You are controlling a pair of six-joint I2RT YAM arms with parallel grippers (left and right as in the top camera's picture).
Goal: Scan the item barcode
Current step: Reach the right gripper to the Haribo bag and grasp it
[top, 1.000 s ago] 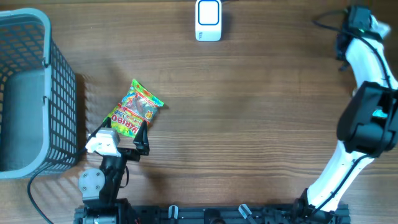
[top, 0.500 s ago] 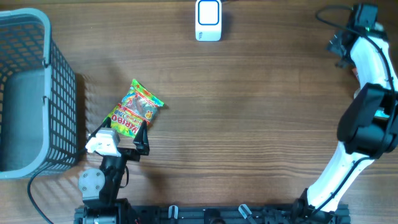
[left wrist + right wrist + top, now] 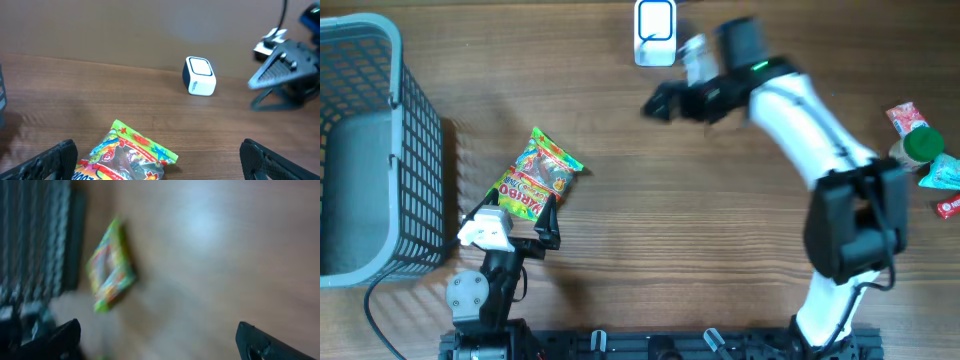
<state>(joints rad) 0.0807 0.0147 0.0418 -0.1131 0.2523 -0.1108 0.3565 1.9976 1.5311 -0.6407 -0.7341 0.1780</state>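
Crinkly foil, printed in green, red and yellow: that candy bag point(image 3: 540, 173) is your item. It lies flat on the wooden table point(image 3: 720, 220), printed face up, just beside the basket point(image 3: 420, 180). No barcode shows on this face, so it is probably underneath.

The bag's near end lies well below the fingers of your left gripper point(image 3: 517, 218), which stands wide and holds nothing. Neither finger touches the foil. Your right gripper point(image 3: 660, 100) is also spread wide and empty. It hangs over bare wood below the scanner point(image 3: 655, 32), well apart from the bag. Its own camera picture is smeared, with the bag off to the left of its view.

You appear to be at the pick-up step, with nothing grasped and nothing scanned. Next, close one gripper on an edge of the bag without crushing it. Then lift the bag, carry it to the white scanner at the far edge, and turn the hidden side to its window. A few other items point(image 3: 918, 148) wait at the right edge.
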